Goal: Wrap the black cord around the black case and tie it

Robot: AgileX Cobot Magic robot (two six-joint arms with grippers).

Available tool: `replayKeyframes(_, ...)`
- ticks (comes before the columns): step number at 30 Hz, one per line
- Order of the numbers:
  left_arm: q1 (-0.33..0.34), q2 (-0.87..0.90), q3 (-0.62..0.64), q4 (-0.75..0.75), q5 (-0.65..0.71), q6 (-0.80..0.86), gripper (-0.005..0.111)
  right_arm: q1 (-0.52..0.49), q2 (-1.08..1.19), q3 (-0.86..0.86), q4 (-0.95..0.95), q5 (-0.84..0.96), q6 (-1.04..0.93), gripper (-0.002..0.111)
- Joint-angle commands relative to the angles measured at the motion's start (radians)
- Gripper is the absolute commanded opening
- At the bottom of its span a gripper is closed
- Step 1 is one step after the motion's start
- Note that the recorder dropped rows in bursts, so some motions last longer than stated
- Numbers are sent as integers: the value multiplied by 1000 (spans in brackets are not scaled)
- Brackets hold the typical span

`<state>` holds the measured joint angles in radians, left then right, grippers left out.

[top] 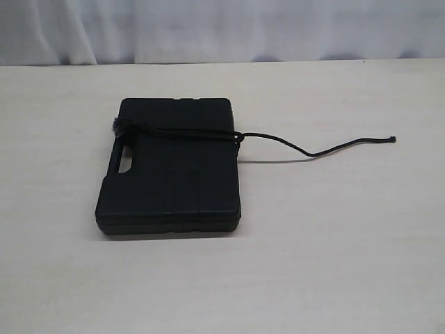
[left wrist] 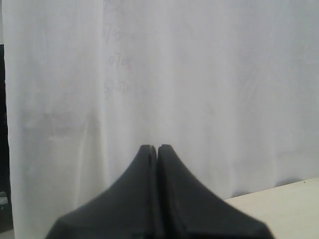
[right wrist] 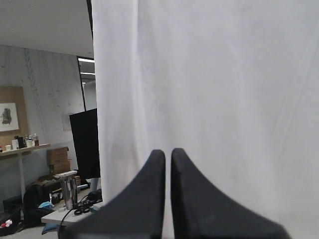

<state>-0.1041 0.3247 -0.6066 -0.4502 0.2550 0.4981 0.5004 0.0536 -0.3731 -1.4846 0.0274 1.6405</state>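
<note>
- Exterior view: soft, even, bright light from overhead, with no glare. The black case throws a thin dark shadow along its 6 o'clock edge. The black cord lays a faint shadow line just toward 6 o'clock on the table.
- The case surface is underexposed and its moulded detail is barely legible. The whole frame is slightly soft.
- Left wrist view: the white curtain is washed out. The left gripper is a flat black silhouette with blurred edges.
- Right wrist view: the right gripper is likewise silhouetted. The room beside the curtain is dimmer, and a ceiling lamp glows there.
</note>
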Motion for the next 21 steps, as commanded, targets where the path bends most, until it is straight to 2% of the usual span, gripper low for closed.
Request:
replayKeyframes(1, -1, -4, 5, -7, 1, -6, 0, 1, -13, 4, 4, 0, 5, 4)
replayKeyframes(21, -1, -24, 5, 17, -3, 0, 0, 1, -13, 4, 4, 0, 5, 4)
